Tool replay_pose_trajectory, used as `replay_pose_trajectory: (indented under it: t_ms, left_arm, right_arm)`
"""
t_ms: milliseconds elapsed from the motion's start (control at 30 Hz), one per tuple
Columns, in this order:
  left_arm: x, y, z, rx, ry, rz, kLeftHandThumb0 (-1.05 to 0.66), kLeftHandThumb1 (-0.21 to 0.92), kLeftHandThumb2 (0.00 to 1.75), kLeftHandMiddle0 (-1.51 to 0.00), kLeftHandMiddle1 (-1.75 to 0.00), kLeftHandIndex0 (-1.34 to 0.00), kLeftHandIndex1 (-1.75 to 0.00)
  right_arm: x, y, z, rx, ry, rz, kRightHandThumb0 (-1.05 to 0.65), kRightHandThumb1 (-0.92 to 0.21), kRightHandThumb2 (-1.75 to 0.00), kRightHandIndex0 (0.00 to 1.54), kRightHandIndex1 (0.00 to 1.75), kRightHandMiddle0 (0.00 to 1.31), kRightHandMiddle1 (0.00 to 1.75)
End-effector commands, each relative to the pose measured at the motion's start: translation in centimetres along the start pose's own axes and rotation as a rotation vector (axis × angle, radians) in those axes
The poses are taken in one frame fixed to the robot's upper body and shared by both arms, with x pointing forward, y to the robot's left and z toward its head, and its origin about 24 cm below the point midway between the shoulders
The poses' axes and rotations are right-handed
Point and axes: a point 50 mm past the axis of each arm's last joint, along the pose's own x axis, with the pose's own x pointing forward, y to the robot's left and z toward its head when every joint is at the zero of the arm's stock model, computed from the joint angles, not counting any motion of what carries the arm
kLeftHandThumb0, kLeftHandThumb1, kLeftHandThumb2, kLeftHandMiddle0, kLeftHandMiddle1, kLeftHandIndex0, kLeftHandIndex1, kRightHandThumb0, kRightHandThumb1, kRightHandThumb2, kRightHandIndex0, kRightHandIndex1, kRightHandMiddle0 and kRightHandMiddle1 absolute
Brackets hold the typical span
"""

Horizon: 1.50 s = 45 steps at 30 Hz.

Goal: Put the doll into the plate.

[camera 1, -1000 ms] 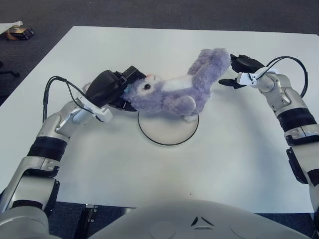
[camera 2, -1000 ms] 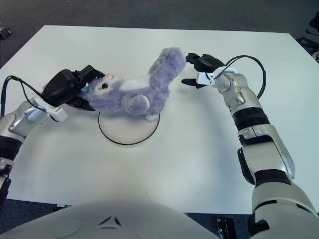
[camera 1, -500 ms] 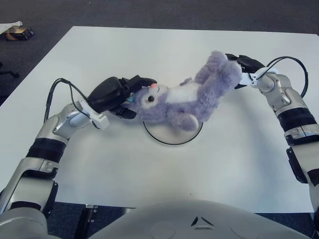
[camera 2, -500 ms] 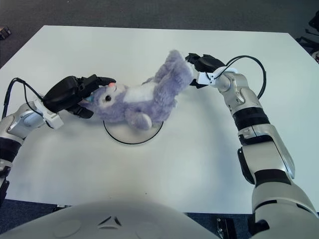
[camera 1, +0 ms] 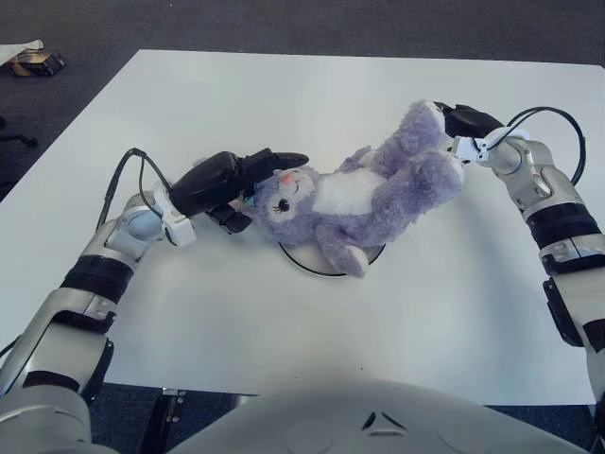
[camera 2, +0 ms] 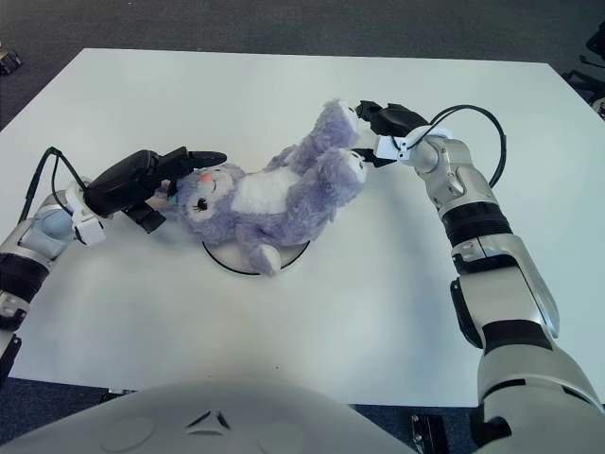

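Note:
The purple plush doll point(camera 1: 354, 194) lies belly-up and slanted, its back over a white plate with a black rim point(camera 1: 302, 269). Most of the plate is hidden under it. Its head points left and its legs point up to the right. My left hand point(camera 1: 253, 189) is at the doll's head, with one finger stretched over the top and the others under the ear side, partly open round it. My right hand point(camera 1: 456, 132) is at the far right end of the doll, with its fingers spread open by the feet.
The white table point(camera 1: 284, 95) spreads wide around the plate, and its front edge is near my body. Black cables loop off both wrists. A small box point(camera 1: 36, 62) lies on the dark floor beyond the table's far left corner.
The doll has rolled from its side onto its back and come down over the plate. My left hand has shifted right with the head. My right hand stayed at the foot.

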Motion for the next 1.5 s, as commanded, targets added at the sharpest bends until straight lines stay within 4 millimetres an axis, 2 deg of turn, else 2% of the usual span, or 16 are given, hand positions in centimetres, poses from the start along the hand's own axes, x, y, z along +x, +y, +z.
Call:
replay_pose_trajectory:
  t_ms: [0, 367, 567, 667, 800, 900, 933, 1000, 1200, 1300, 1467]
  left_arm:
    - [0.0, 0.2, 0.0, -0.042, -0.003, -0.026, -0.92, 0.92, 1.0, -0.95, -1.75, 0.0, -0.51]
    - [-0.2, 0.8, 0.3, 0.031, 0.01, -0.007, -0.9, 0.92, 1.02, -0.96, -1.75, 0.0, -0.54]
    - [-0.4, 0.9, 0.2, 0.033, 0.043, -0.006, -0.89, 0.92, 0.98, -0.96, -1.75, 0.0, -0.47]
    - [-0.8, 0.9, -0.1, -0.08, 0.107, 0.064, -0.87, 0.92, 0.89, -0.99, -1.75, 0.0, -0.51]
    - [-1.3, 1.3, 0.0, -0.196, 0.169, 0.206, -0.86, 0.92, 0.79, -1.05, -1.75, 0.0, -0.67]
    - [-0.9, 2.6, -0.1, -0.212, 0.165, 0.331, -0.83, 0.92, 0.75, -1.16, -1.75, 0.0, -0.92]
    - [-0.8, 2.9, -0.3, -0.215, 0.167, 0.367, -0.83, 0.92, 0.75, -1.17, -1.75, 0.0, -0.95]
    - [-0.7, 3.1, -0.6, -0.215, 0.18, 0.432, -0.84, 0.92, 0.79, -1.23, -1.75, 0.0, -1.13]
    - [-2.6, 4.5, -0.8, -0.263, 0.273, 0.603, -0.94, 0.92, 0.95, -1.31, -1.75, -0.02, -1.39]
    - [-3.3, 5.6, -1.3, -0.309, 0.28, 0.663, -0.98, 0.92, 0.99, -1.31, -1.75, -0.02, -1.46]
    - [-4.1, 6.7, -1.8, -0.384, 0.253, 0.729, -1.01, 0.92, 1.08, -1.1, -1.74, 0.0, -1.53]
  right_arm:
    - [0.0, -0.8, -0.2, 0.004, 0.013, -0.028, -0.99, -0.92, -0.75, 0.0, 0.53, 0.0, 0.62]
    - [0.1, -0.7, -0.5, 0.013, 0.04, -0.023, -0.97, -0.92, -0.71, 0.0, 0.49, 0.0, 0.61]
    - [0.1, -0.6, -0.6, 0.015, 0.048, -0.029, -0.95, -0.92, -0.7, 0.0, 0.49, 0.0, 0.61]
    - [0.1, -0.5, -0.7, 0.015, 0.051, -0.028, -0.93, -0.92, -0.68, 0.0, 0.5, 0.0, 0.62]
    - [0.2, -0.5, -0.8, 0.012, 0.054, -0.025, -0.92, -0.92, -0.67, 0.0, 0.5, 0.0, 0.63]
    - [0.2, -0.4, -0.9, 0.011, 0.054, -0.024, -0.91, -0.92, -0.67, 0.0, 0.48, 0.0, 0.63]
    - [0.2, -0.4, -1.0, 0.012, 0.055, -0.024, -0.91, -0.92, -0.67, 0.0, 0.47, 0.0, 0.63]
    - [0.3, -0.4, -1.0, 0.013, 0.056, -0.024, -0.91, -0.92, -0.67, 0.0, 0.47, 0.0, 0.63]
    - [0.3, -0.2, -1.2, 0.016, 0.059, -0.021, -0.91, -0.92, -0.67, 0.0, 0.45, 0.0, 0.63]
    - [0.3, -0.2, -1.2, 0.015, 0.061, -0.02, -0.91, -0.92, -0.68, 0.0, 0.45, 0.0, 0.63]
    - [0.3, -0.1, -1.4, 0.011, 0.065, -0.018, -0.91, -0.92, -0.68, 0.0, 0.45, 0.0, 0.62]
